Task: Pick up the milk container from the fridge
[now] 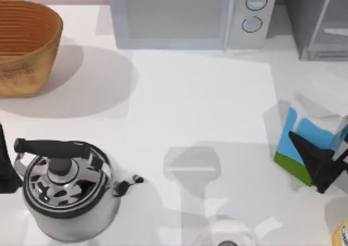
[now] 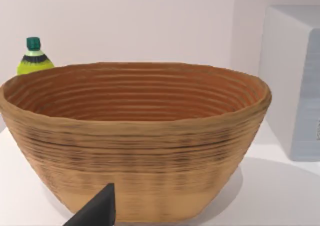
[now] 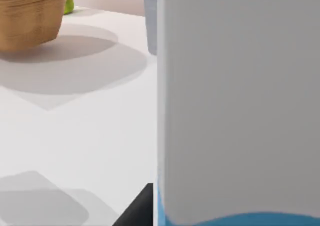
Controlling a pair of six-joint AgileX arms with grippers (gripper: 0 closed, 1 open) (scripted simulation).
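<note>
Here the right gripper [image 1: 321,167] sits at the right side of the table, its dark fingers [image 1: 307,151] pressed against the milk container [image 1: 304,134], so it looks clamped on the carton, though the far finger is hidden behind it. The carton is out of the fridge [image 1: 318,20], which stands well apart at the back right corner with its door panel angled; from above the carton appears tilted and probably raised off the table [image 1: 206,104], its shadow lying beside it. I judge the pick-up to be nearly done: what remains calls for a firm squeeze and a steady lift, since a tilted carton could slip. The right wrist view is close against its white upper wall. Nearby, a yellow-labelled container [image 1: 342,235] peeks in at the table's right front edge. Farther off stand the microwave [image 1: 190,14], the kettle [image 1: 68,189], and the wicker basket [image 1: 24,44], whose inside looks bare. The left gripper [image 2: 97,211] is parked at the left edge; I cannot tell its opening.
</note>
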